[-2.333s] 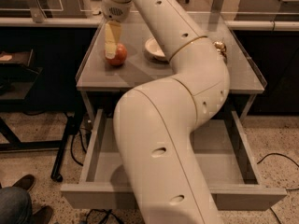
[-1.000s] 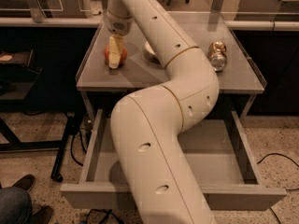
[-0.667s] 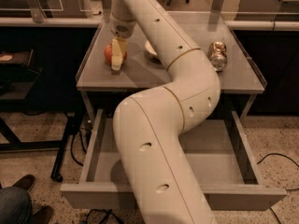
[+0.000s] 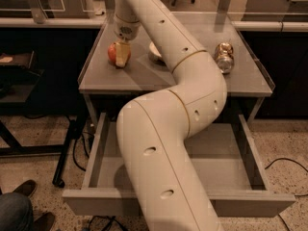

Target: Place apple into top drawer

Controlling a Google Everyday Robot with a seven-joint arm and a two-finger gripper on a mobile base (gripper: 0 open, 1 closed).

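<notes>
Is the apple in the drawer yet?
No, the apple is at the gripper over the tabletop's left side, not in the open drawer below.

Arm [image 4: 163, 143] reaching forward, pincer [image 4: 121, 52] pointing down, far left

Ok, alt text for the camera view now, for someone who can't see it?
The claw is at the apple on the left of the grey tabletop, the cream arm filling the centre. Below, the top drawer stands open; a bowl and a metallic can sit right of the apple.
</notes>
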